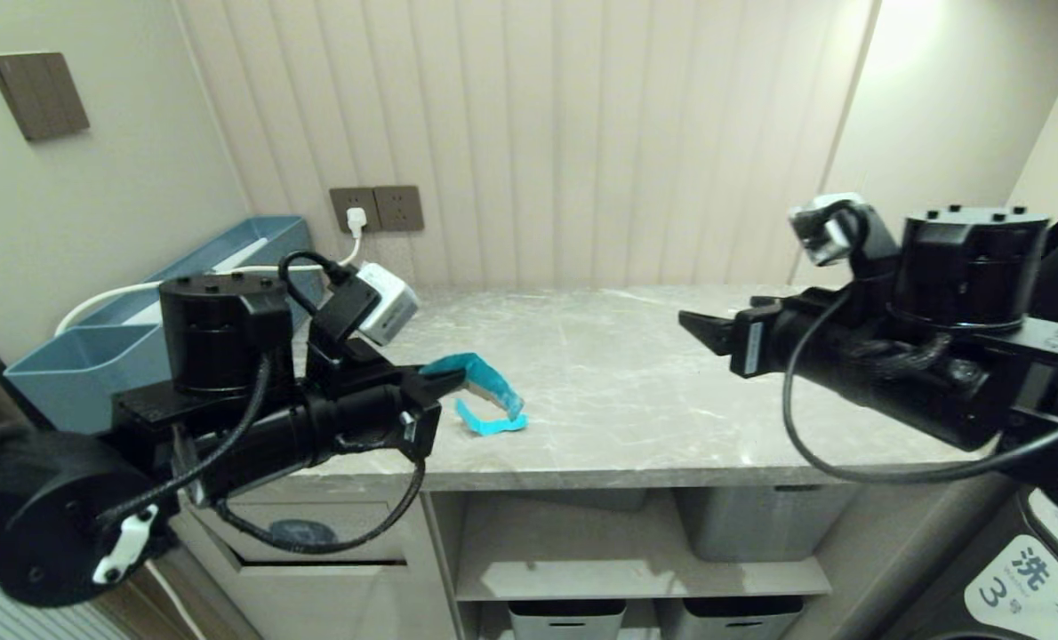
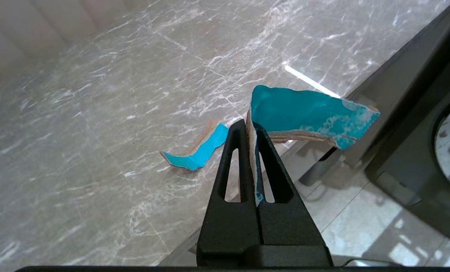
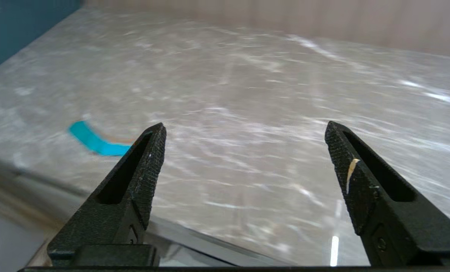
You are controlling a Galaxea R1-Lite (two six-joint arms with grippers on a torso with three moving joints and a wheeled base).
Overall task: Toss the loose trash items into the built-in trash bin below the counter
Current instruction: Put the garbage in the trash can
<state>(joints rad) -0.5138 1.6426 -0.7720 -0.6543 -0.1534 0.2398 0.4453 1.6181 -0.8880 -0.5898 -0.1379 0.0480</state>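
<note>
My left gripper (image 1: 453, 380) hangs over the front left of the grey marble counter (image 1: 653, 391), shut on a torn turquoise cardboard piece (image 2: 308, 111) that sticks out past its fingertips (image 2: 244, 130). A second bent turquoise strip (image 1: 491, 425) lies on the counter just beyond it, near the front edge. My right gripper (image 1: 702, 331) hovers open and empty above the counter's right half; a tiny pale scrap (image 3: 351, 170) clings to one pad. The built-in trash bin's flap (image 1: 351, 524) is below the counter at the left, partly hidden by my left arm.
Blue tubs (image 1: 93, 364) stand at the counter's left end, with a white cable plugged into the wall sockets (image 1: 357, 218). Grey tubs (image 1: 760, 524) sit on shelves under the counter. A machine with a white label (image 1: 1027, 578) stands at lower right.
</note>
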